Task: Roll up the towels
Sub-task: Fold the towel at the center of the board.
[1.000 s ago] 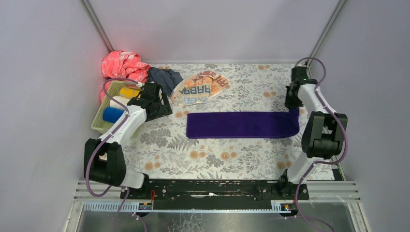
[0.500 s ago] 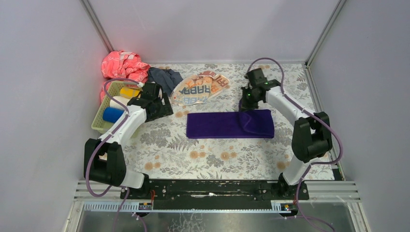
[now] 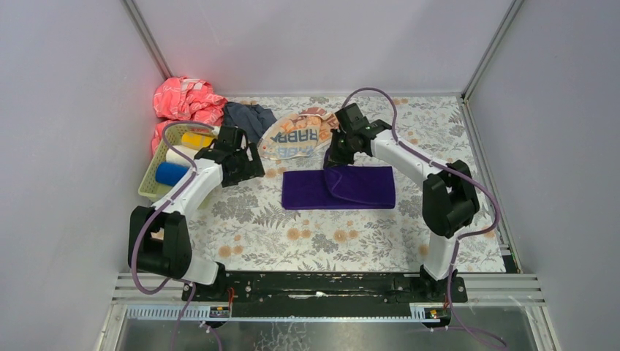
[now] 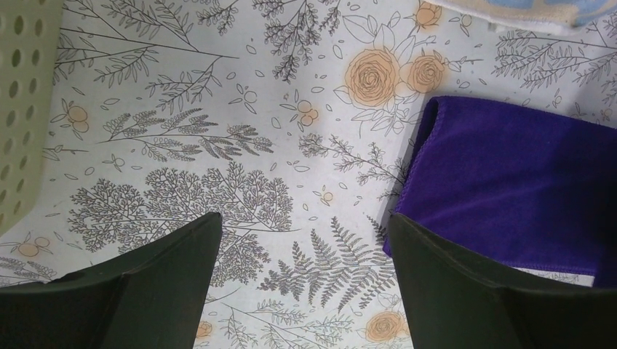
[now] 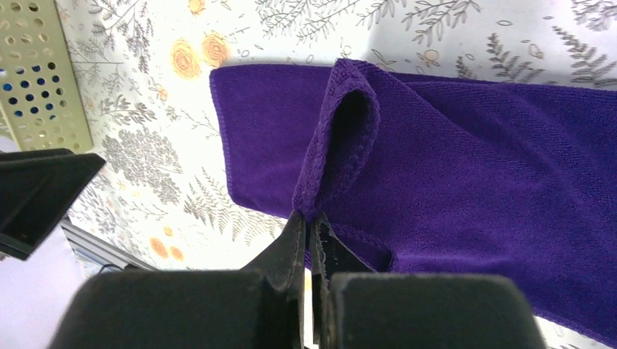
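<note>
The purple towel [image 3: 338, 189] lies in the middle of the floral cover, its right part folded over leftward. My right gripper [image 3: 336, 158] is shut on the towel's lifted edge [image 5: 342, 156] and holds it above the lower layer [image 5: 480, 167]. My left gripper [image 3: 245, 170] is open and empty, hovering just left of the towel's left end [image 4: 509, 185]. The cream "RABBIT" towel [image 3: 300, 135] lies behind it, the dark grey-blue towel [image 3: 248, 117] at the back left. Yellow [image 3: 196, 139], white [image 3: 179, 154] and blue [image 3: 170, 172] rolls lie in a basket.
The pale green perforated basket [image 3: 150, 186] stands at the left edge and shows in the left wrist view [image 4: 18, 109]. A crumpled pink-red cloth [image 3: 186, 99] lies in the back left corner. Grey walls close the sides and back.
My right gripper has dragged the towel's right end leftward over the rest, from the far right to about the middle. The left arm has barely moved.
</note>
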### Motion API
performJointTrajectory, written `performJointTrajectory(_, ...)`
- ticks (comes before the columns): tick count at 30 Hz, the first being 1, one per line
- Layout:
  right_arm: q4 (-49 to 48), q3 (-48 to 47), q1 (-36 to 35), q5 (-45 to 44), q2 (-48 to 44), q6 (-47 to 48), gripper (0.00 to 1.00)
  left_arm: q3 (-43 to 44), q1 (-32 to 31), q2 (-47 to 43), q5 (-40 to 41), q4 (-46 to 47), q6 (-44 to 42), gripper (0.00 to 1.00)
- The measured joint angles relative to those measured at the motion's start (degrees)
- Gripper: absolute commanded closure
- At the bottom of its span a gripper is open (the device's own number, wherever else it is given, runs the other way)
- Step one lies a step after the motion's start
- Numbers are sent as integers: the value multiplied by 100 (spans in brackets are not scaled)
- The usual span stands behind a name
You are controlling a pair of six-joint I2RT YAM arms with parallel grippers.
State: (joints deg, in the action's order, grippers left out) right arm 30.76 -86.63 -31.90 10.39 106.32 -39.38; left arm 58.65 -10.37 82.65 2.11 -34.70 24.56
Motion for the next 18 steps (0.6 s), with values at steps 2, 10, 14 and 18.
performJointTrajectory(2, -35, -72, -68, -22, 98, -177, 100, -17, 0, 11, -66, 4, 2, 16)
performJointTrajectory(10, -223, -127, -487, -109, 262, -769, 100, -35, 0, 70, -192, 9, 2, 17)
performJointTrajectory(14, -343, -140, -660, -192, 262, -999, 100, -35, 0, 74, -223, 9, 2, 17)
performJointTrajectory(18, -479, -162, -741, -251, 271, -1196, 100, -44, 0, 76, -243, 11, 2, 17)
